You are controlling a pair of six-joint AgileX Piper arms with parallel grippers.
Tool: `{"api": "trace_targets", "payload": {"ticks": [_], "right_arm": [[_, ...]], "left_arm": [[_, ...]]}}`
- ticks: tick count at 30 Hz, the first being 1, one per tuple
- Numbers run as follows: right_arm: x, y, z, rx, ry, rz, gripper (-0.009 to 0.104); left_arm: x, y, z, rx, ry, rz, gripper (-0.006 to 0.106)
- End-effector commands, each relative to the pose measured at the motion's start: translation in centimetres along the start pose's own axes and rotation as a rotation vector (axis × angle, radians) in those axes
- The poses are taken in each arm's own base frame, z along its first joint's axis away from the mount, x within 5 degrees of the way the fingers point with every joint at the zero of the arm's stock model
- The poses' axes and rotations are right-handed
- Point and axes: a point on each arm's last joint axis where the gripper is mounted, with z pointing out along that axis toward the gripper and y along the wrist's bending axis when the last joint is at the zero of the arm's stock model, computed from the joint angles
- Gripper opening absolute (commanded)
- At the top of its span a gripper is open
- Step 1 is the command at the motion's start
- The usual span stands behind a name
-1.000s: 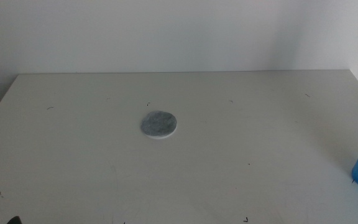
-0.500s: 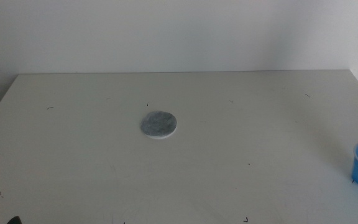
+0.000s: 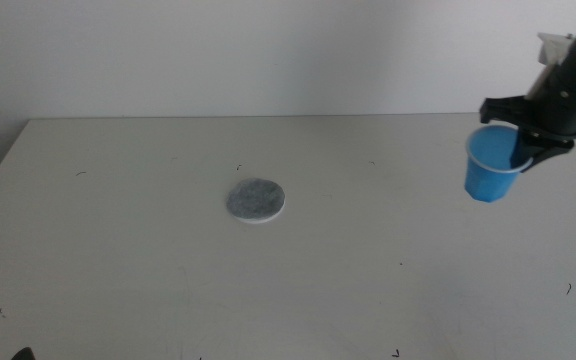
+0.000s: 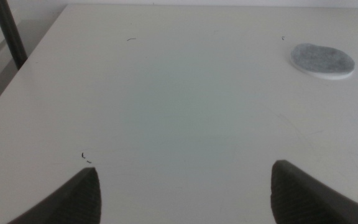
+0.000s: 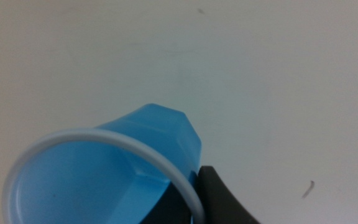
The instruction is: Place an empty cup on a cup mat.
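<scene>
**One cup aloft, mat bare at centre**

Right tool (image 3: 521,150) is up at the right side of the middle view, above the counter (image 3: 118,250), clamped on the rim of the cup (image 3: 490,164). One dark jaw sits inside the blue wall, the other outside. Cup hangs clear of the surface, mouth up and slightly tilted. Right wrist view looks down into the cup (image 5: 104,171): thin pale rim, nothing inside, a dark jaw pressed against the outer wall.

Cup mat (image 3: 257,199) lies flat near the counter's middle, well apart from the cup, nothing on it.

Left tool (image 4: 185,190) waits low over the near left part of the counter, jaws spread wide apart. Cup mat (image 4: 322,60) shows far ahead of it.
</scene>
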Motion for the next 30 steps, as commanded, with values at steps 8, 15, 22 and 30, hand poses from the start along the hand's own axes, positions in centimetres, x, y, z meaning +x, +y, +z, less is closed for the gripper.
{"api": "trace_targets", "payload": {"ticks": [8,15,22,30], "right_arm": [[-2.1,9.4,-2.5,-0.073,-0.102,-0.113,0.0],[-2.8,15.9,-0.8,-0.158,-0.138,-0.167,0.0],[-2.7,21.7,1.8,-0.246,-0.172,-0.198,0.001],[-1.5,25.2,5.4,-0.284,-0.137,-0.223,0.001]], "left_arm": [[-0.8,-0.1,-0.2,0.011,-0.086,-0.011,0.105],[-0.8,-0.1,-0.2,0.011,-0.086,-0.011,0.105],[-0.8,-0.1,-0.2,0.011,-0.086,-0.011,0.105],[-0.8,-0.1,-0.2,0.011,-0.086,-0.011,0.105]]}}
